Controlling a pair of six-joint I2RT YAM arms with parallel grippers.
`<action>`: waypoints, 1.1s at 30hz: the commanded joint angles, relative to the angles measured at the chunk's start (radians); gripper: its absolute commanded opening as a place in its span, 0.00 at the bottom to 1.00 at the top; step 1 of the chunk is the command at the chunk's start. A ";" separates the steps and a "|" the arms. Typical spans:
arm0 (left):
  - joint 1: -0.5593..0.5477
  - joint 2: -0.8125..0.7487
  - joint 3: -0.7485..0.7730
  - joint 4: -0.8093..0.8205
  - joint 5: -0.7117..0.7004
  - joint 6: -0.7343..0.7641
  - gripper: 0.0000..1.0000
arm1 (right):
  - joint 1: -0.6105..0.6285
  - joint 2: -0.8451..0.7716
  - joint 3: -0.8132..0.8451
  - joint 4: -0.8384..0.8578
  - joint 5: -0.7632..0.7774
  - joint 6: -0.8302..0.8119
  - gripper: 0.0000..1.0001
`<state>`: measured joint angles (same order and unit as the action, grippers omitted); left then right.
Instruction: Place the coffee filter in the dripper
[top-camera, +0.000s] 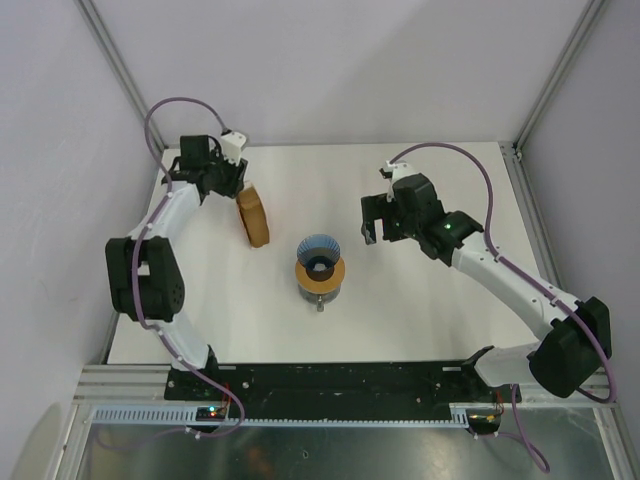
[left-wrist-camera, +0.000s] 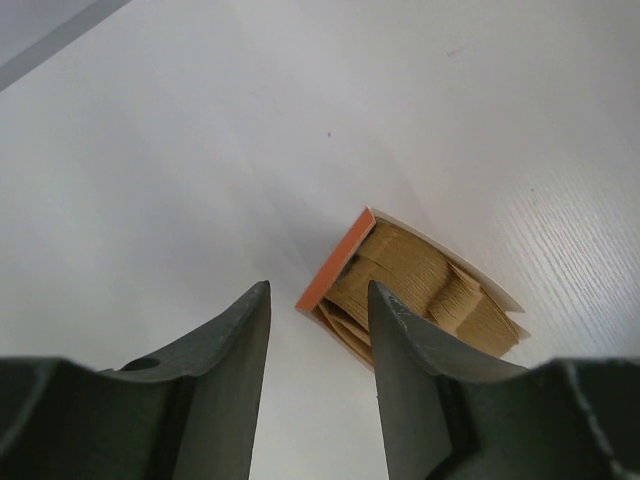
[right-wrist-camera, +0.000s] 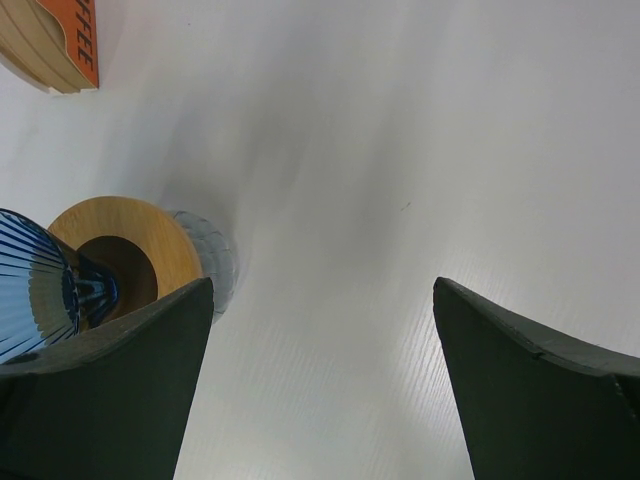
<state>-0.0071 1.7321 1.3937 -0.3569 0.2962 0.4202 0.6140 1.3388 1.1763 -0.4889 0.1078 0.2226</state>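
Pale tan paper coffee filters (left-wrist-camera: 415, 270) sit stacked inside an open orange-brown packet (left-wrist-camera: 335, 262) on the white table (top-camera: 420, 320), near the blue ribbed dripper (top-camera: 320, 258) with its orange-brown ring collar. The left gripper (left-wrist-camera: 318, 290) hovers over the packet's mouth, jaws partly apart and holding nothing. The right gripper (right-wrist-camera: 322, 285) hangs spread wide beside the dripper.

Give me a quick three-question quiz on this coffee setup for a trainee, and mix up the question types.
1. True or false: the right gripper holds the dripper.
2. Which is closest to the filter packet? A. left gripper B. right gripper C. dripper
3. Fill in: the dripper's ribbed cone is coloured ____.
Key: 1 false; 2 A; 3 blue.
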 joint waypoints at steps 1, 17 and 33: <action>0.002 0.051 0.087 0.014 0.007 0.000 0.48 | -0.002 -0.033 0.003 0.026 0.009 -0.011 0.95; 0.000 0.113 0.089 0.010 0.037 -0.014 0.20 | -0.004 -0.032 -0.001 0.021 0.016 -0.011 0.95; -0.048 0.032 0.050 -0.003 0.108 -0.419 0.00 | -0.001 -0.039 -0.001 0.118 -0.024 -0.036 0.95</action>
<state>-0.0170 1.8282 1.4475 -0.3630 0.3737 0.1722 0.6144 1.3327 1.1748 -0.4465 0.0959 0.2142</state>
